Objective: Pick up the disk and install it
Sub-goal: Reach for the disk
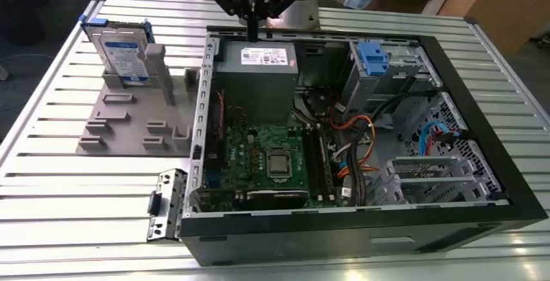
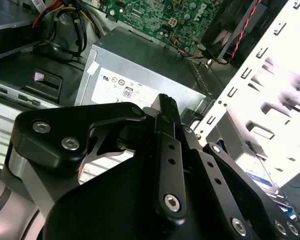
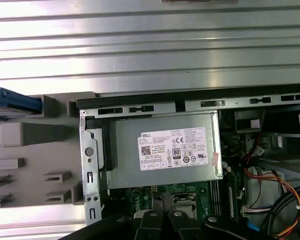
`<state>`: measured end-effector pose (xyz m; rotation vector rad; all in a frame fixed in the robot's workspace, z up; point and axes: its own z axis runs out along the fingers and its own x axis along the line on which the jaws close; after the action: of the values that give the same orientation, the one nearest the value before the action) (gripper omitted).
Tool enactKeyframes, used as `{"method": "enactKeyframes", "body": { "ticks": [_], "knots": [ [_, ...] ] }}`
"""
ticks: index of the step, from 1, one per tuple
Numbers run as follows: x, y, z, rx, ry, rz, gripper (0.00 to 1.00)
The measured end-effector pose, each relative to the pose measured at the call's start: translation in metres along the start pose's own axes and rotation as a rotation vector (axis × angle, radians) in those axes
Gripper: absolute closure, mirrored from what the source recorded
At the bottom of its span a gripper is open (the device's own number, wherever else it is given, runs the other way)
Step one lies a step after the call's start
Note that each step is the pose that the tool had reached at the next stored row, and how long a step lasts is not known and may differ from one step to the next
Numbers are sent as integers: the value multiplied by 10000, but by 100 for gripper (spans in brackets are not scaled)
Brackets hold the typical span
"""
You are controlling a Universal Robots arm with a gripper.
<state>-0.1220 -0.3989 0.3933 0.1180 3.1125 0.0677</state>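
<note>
Disk (image 1: 123, 52) upright in grey rack (image 1: 129, 120), upper left; gripper (image 1: 252, 36) pinched together, empty, over PSU (image 1: 257, 78); case wall (image 1: 205, 100) btwn.

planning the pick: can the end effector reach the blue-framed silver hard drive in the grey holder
Probably yes. The silver hard drive with blue plastic frame stands upright in the grey plastic holder, top bare, outside the black computer case. The end effector hangs empty above the case, the case wall between them.

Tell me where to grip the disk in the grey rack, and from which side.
The disk stands on edge in the grey rack, whose posts hem its lower half; so likely pinch its free top across the two flat faces, coming down from above.
</note>
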Motion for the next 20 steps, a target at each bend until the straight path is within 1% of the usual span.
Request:
{"method": "enactKeyframes", "body": {
  "ticks": [5, 9, 13, 20],
  "knots": [
    [7, 0, -1, 1, 1, 2, 90],
    [54, -4, -2, 1, 0, 0, 90],
    [118, -9, -3, 0, -3, 1, 90],
    [167, -12, -5, 0, -3, 0, 90]
  ]
}}
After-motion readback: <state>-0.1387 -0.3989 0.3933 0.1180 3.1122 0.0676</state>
